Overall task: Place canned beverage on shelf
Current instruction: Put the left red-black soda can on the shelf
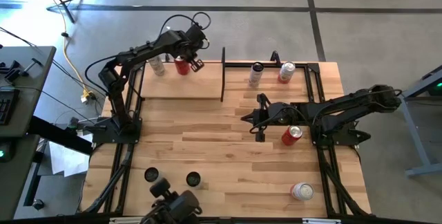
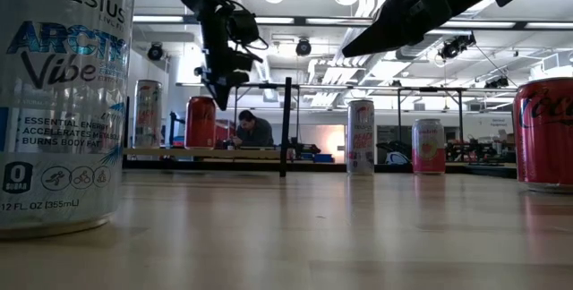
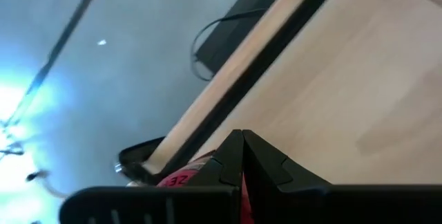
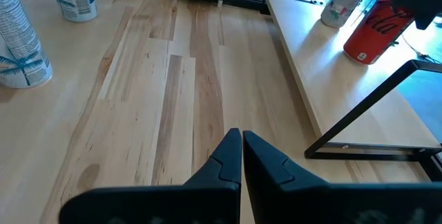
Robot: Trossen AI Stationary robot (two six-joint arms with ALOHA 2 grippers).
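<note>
Writing "CELSIUS ARCTIC Vibe" marks the can (image 2: 58, 102) at far left; light-wood shelf (image 1: 181, 86) upper left; both grippers closed, empty.

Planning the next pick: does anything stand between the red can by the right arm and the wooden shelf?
Yes. The shut right gripper hangs over the straight line from that red can to the light-wood shelf, and the shelf's black metal end frame bars that side; the front edge looks open.

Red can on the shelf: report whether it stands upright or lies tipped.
Upright. The red can stands on its base on the shelf, beside a pale can, under the shut left gripper.
</note>
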